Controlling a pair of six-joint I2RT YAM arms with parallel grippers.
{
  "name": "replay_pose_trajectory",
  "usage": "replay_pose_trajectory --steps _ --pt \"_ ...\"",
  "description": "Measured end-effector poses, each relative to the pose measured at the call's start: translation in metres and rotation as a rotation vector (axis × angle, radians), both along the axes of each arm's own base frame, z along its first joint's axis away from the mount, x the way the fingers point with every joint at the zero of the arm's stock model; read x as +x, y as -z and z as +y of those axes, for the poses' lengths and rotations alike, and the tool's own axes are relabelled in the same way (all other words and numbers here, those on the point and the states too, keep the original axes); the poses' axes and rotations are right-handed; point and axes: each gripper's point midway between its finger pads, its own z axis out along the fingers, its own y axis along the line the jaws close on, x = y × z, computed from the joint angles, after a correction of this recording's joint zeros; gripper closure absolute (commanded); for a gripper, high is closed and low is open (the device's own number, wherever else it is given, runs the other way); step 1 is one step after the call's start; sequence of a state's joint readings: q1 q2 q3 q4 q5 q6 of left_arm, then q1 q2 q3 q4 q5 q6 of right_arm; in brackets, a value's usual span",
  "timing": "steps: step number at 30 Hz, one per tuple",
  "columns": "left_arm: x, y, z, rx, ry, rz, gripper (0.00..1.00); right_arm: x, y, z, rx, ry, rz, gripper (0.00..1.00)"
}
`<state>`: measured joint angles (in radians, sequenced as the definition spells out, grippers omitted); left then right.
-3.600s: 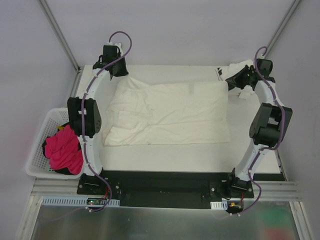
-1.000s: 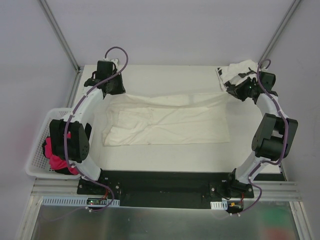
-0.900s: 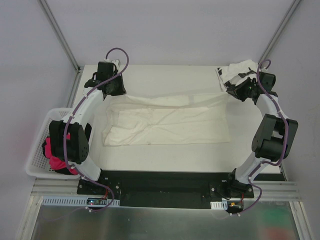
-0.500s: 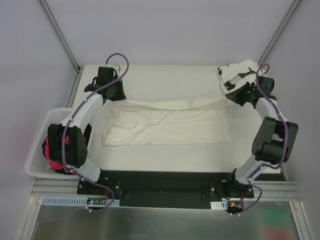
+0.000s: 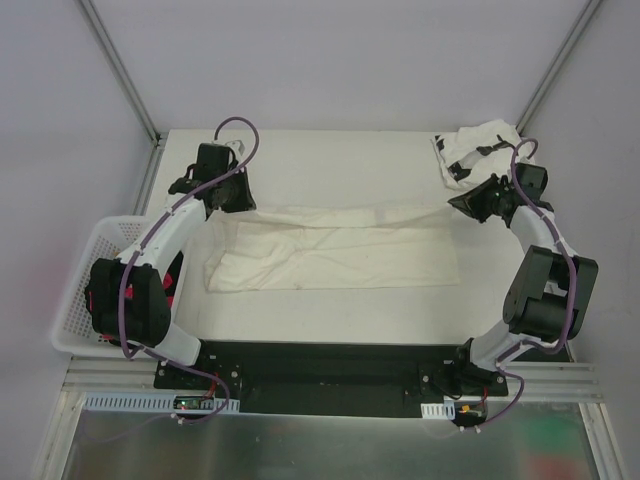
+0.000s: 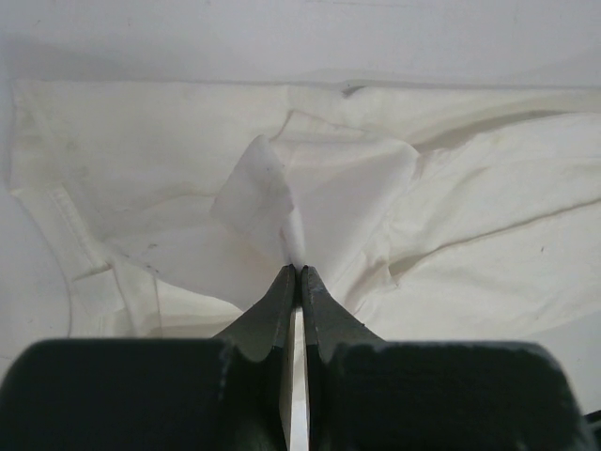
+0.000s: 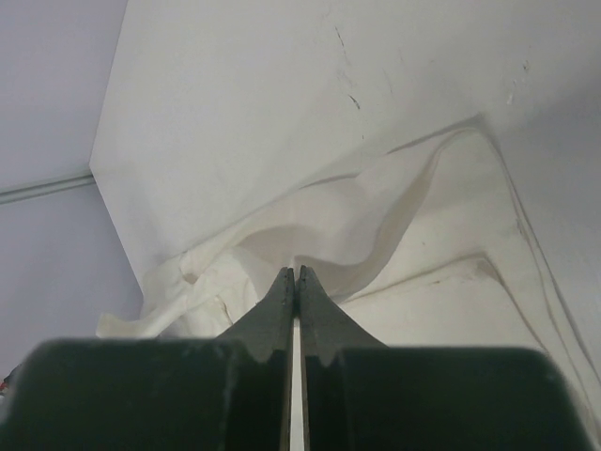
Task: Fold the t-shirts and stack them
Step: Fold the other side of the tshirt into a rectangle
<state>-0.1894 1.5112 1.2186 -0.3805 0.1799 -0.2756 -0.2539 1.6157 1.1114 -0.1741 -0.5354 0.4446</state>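
Closed left gripper (image 5: 238, 203) held a pinch of the cream-white t-shirt (image 5: 340, 250) at its far left corner. In the left wrist view the jaws stood pressed together, with a small peaked fold of cloth rising from between the tips. The right gripper (image 5: 456, 205) was likewise clamped on the same shirt at its far right corner. In the right wrist view its jaws met on a raised, curling edge of the fabric.

In the top view, the cream-white t-shirt lay across the middle of the table (image 5: 340, 320) as a wide band, its long side running left to right. Its far edge was raised and spanned between the two grippers, with a slight sag and wrinkles along it. The near edge lay flat on the table. The left part showed creases and overlapping layers, while the right part was smoother.

The printed t-shirt (image 5: 478, 143), white with black marks, sat folded at the far right corner of the table. It was just behind the right gripper and apart from the cream shirt.

A white basket (image 5: 75, 290) stood off the left edge of the table, with pink cloth (image 5: 93, 300) inside, mostly hidden by the left arm.
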Motion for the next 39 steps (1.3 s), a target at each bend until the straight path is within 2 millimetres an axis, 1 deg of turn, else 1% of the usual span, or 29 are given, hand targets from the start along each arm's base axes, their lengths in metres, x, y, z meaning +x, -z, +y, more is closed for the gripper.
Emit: replay_pose_trajectory --steps 7,11,12,13,16,19,22,24,26,29,31,36,39 --pt "-0.004 0.002 -0.006 -0.016 0.016 0.012 1.0 -0.009 -0.004 0.003 0.014 0.012 0.007 0.99" --pt "-0.009 0.008 -0.009 -0.024 0.02 0.03 1.0 -0.013 -0.007 0.003 0.012 0.016 0.012 0.99" --pt "-0.012 0.01 -0.011 -0.025 0.026 0.037 1.0 -0.015 -0.007 0.003 0.011 0.017 0.015 0.96" --pt "-0.014 0.012 -0.011 -0.025 0.026 0.043 1.0 -0.016 -0.008 0.004 0.012 0.017 0.018 0.89" --pt "-0.021 0.019 -0.013 -0.026 0.031 0.063 1.0 -0.022 -0.005 0.005 0.018 0.023 0.034 0.74" --pt "-0.03 0.025 -0.015 -0.028 0.039 0.082 1.0 -0.033 0.004 0.007 0.029 0.034 0.074 0.71" --pt "-0.04 0.029 -0.018 -0.03 0.051 0.094 1.0 -0.045 0.01 0.01 0.039 0.046 0.111 0.69" --pt "-0.047 0.029 -0.019 -0.032 0.057 0.097 1.0 -0.055 0.009 0.011 0.037 0.054 0.117 0.69" --pt "-0.052 0.026 -0.02 -0.036 0.059 0.093 1.0 -0.062 0.003 0.011 0.025 0.064 0.108 0.69" --pt "-0.059 0.018 -0.018 -0.041 0.051 0.079 1.0 -0.064 -0.011 0.009 0.002 0.078 0.068 0.69" --pt "-0.06 0.01 -0.018 -0.04 0.047 0.055 1.0 -0.063 -0.016 0.008 -0.005 0.082 0.053 0.69" --pt "-0.062 -0.002 -0.012 -0.028 0.029 0.016 1.0 -0.053 -0.012 0.01 0.017 0.098 0.056 0.71" --pt "-0.066 -0.004 -0.01 -0.025 0.024 0.007 1.0 -0.044 -0.005 0.023 0.04 0.085 0.066 0.73"
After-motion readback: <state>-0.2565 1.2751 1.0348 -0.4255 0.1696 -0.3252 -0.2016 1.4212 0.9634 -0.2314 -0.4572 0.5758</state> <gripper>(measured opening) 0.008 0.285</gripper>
